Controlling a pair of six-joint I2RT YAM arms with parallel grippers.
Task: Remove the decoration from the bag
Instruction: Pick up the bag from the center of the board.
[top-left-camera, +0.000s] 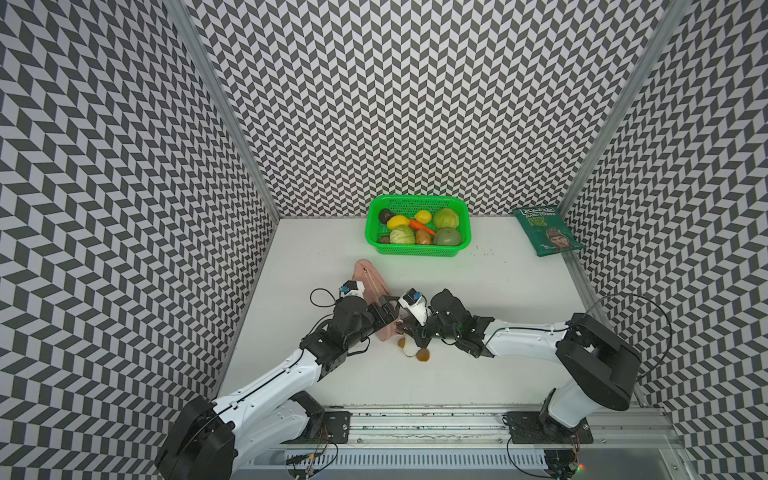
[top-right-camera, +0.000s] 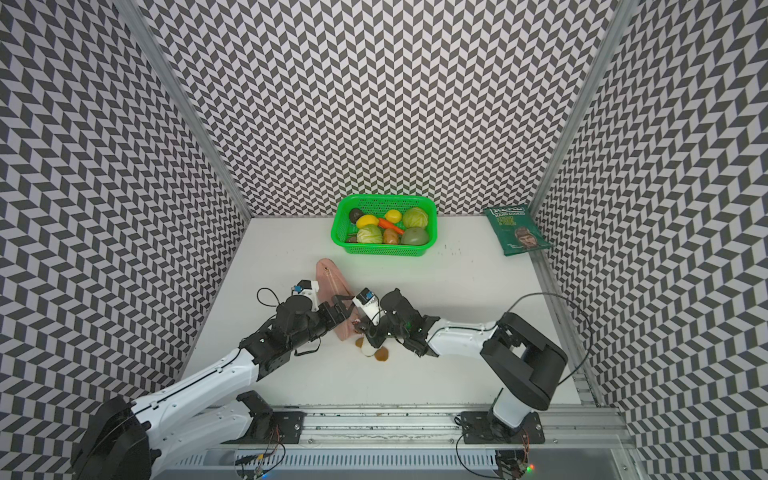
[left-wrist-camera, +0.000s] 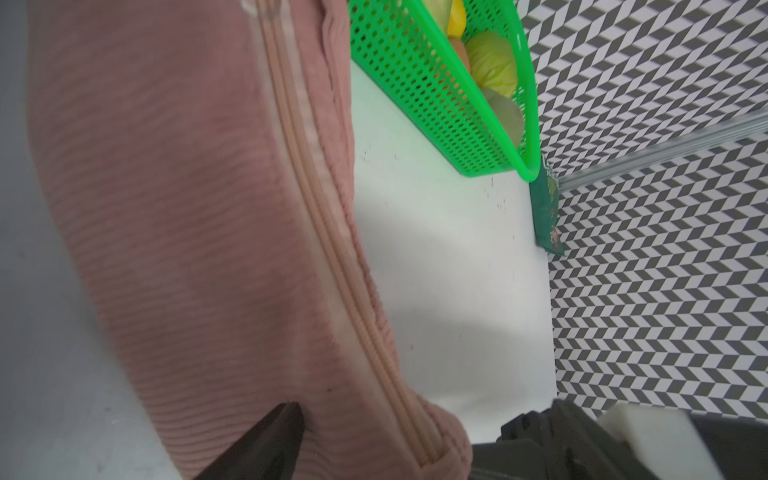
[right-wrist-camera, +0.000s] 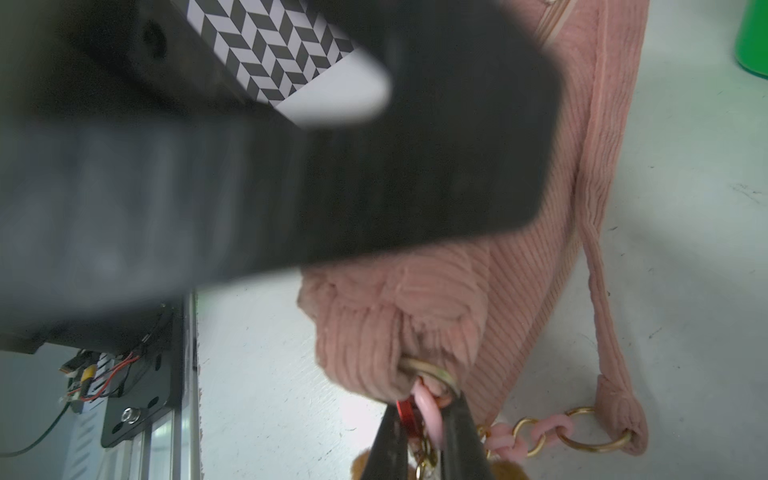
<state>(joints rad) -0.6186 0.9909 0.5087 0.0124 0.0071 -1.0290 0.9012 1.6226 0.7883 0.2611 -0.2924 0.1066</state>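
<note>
Top views look down over the whole table (top-left-camera: 498, 291); both wrist views crowd the bag (left-wrist-camera: 166, 208).

White plush decoration (top-left-camera: 411, 349) lies clipped to pink bag (top-left-camera: 371, 277).

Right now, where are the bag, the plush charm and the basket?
bag (top-left-camera: 370, 279): in a top view, far end.
plush charm (top-left-camera: 409, 350): in a top view, white body.
basket (top-left-camera: 417, 249): in a top view, front wall.
</note>
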